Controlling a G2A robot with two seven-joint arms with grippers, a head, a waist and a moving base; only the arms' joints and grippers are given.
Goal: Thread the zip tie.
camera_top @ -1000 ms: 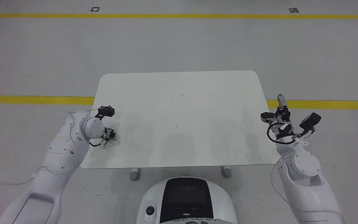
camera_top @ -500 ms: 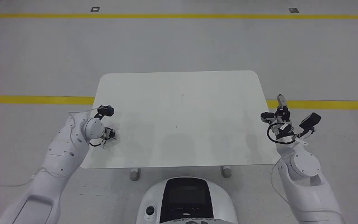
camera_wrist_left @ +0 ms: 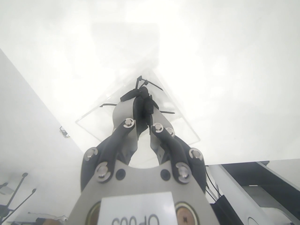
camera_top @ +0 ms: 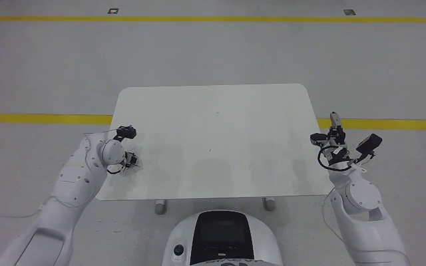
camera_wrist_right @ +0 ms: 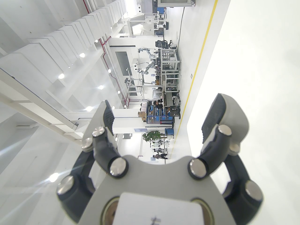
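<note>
Zip tie (camera_wrist_left: 152,84) pinched in closed left hand (camera_wrist_left: 143,99); ends protruding

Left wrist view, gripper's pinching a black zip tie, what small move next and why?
Probably a short opening of the left gripper: it looks shut on the zip tie above the clear tray, while the right gripper is open and empty past the table edge, so only the left has a tie to let go.

The top view is rather dim and grey, with soft shadows on the white table (camera_top: 213,133). In the left wrist view, strong white glare washes out nearly everything past the left gripper (camera_wrist_left: 143,98). In the right wrist view, round ceiling lamps (camera_wrist_right: 82,54) shine with streaks, and straight lines bend near the edges.
</note>
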